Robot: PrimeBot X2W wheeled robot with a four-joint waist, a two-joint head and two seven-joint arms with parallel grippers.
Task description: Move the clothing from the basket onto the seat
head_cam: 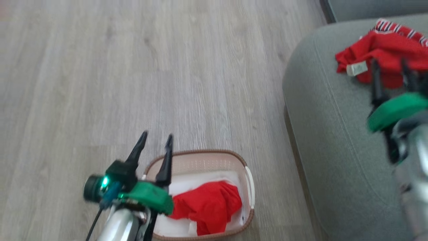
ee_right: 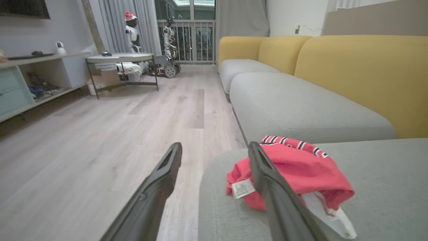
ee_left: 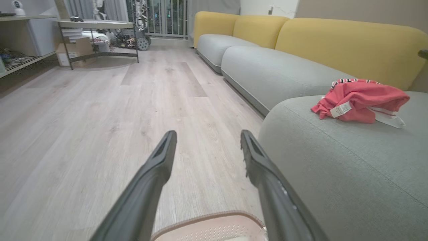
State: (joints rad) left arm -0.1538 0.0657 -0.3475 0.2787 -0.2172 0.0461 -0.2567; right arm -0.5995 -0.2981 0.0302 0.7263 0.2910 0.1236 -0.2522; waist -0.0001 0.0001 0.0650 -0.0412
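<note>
One red garment (head_cam: 384,57) with a striped collar band and a white label lies crumpled on the grey-green seat (head_cam: 334,134); the same garment (ee_left: 359,100) (ee_right: 301,170) shows in both wrist views. Another red garment (head_cam: 209,206) lies in the pinkish-beige basket (head_cam: 247,187) on the floor, whose brown rim (ee_left: 207,219) peeks in at the bottom of the left wrist view. My left gripper (head_cam: 156,139) hovers open over the basket's left end, empty. My right gripper (head_cam: 389,67) stands open just in front of the garment on the seat, holding nothing.
Pale wood floor (head_cam: 133,67) spreads left of the sofa. Further grey cushions (ee_right: 294,103) with yellow backrests (ee_right: 361,70) run along the right. A low table (ee_right: 120,60), shelves (ee_right: 33,83) and other robots (ee_right: 169,40) by the window stand at the far end.
</note>
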